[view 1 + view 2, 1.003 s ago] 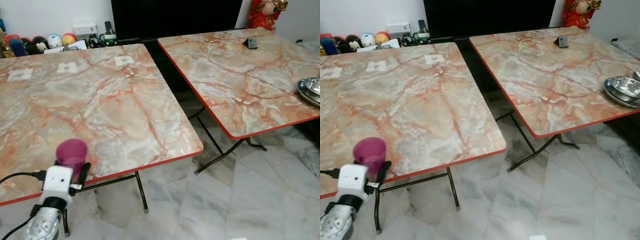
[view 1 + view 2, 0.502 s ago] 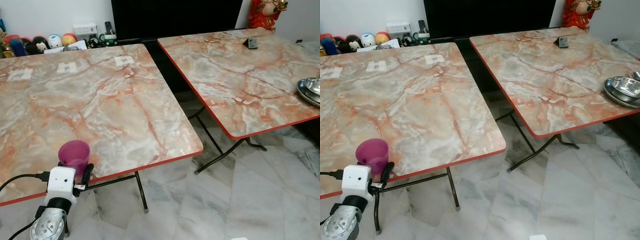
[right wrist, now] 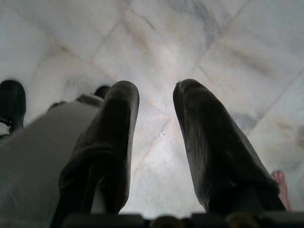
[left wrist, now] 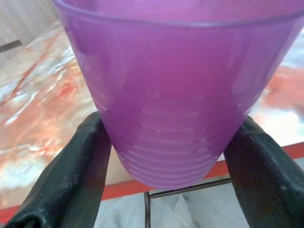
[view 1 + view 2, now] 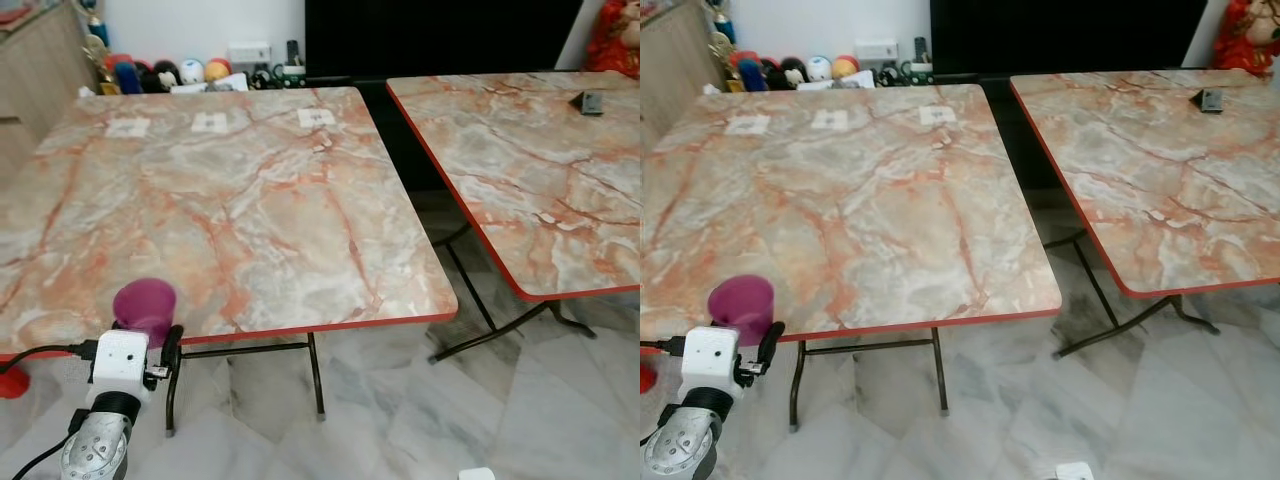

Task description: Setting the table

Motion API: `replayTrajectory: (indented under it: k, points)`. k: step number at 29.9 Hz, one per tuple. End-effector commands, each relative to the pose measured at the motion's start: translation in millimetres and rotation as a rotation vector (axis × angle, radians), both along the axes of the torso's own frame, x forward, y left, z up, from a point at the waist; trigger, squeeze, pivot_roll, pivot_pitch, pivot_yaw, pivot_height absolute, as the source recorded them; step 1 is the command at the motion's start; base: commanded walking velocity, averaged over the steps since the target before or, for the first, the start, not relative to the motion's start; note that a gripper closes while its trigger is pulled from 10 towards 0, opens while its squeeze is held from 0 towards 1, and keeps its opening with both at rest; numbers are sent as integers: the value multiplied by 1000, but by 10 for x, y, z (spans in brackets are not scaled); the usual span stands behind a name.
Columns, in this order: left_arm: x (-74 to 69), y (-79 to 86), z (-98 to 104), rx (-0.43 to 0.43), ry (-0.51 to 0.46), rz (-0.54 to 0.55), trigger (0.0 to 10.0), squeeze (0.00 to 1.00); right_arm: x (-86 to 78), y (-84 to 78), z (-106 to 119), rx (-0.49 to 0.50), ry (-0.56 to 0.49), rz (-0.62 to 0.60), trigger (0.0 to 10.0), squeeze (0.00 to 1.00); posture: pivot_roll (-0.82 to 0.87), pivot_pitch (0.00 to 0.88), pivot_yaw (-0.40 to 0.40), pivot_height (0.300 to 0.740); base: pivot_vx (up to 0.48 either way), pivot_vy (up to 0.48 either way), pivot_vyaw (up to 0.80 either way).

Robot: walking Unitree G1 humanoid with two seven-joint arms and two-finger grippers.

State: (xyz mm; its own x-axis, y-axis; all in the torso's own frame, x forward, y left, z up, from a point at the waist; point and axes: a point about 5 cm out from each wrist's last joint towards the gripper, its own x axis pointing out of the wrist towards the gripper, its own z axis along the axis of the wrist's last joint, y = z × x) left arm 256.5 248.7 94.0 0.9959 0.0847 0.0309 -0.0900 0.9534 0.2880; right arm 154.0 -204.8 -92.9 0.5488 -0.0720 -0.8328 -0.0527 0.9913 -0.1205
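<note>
The cup (image 4: pixel 173 90) is cut off at its top, so its inside is hidden. The left gripper (image 5: pixel 150 345) hides the cup's lower part. The right table (image 5: pixel 540 170) runs off the edge. The toys (image 5: pixel 790 72) are too small to tell.

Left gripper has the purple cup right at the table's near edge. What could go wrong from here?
1. The purple cup is pinched low on its tapered wall by the left gripper, so it might tip or slide upward out of the grip.
2. It hangs at the red edge of the left marble table; released here it could land half on and fall to the floor.
</note>
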Motion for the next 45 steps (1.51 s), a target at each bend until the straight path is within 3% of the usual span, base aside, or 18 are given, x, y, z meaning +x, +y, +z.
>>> replayTrajectory:
  k: [1, 14, 19, 45]
  points:
    - [9, -30, 8, -6, 4, -8, 10000, 0, -72, -22, -26, -3, 26, -7, 10000, 0, 9, 62, -11, 740, 0, -307, 0]
    - [26, -45, 10, -6, 5, -9, 10000, 0, -75, -13, -28, -13, 30, 21, 10000, 0, 9, 54, -7, 740, 0, -344, 0]
    - [33, -45, 18, -5, 4, -5, 10000, 0, -63, -13, -23, -21, 26, 35, 10000, 0, 10, 59, -8, 740, 0, -353, 800]
    - [48, -43, 36, -8, -3, 9, 10000, 0, -45, -14, -18, -20, 24, 27, 10000, 0, 18, 74, -11, 740, 0, -363, 0]
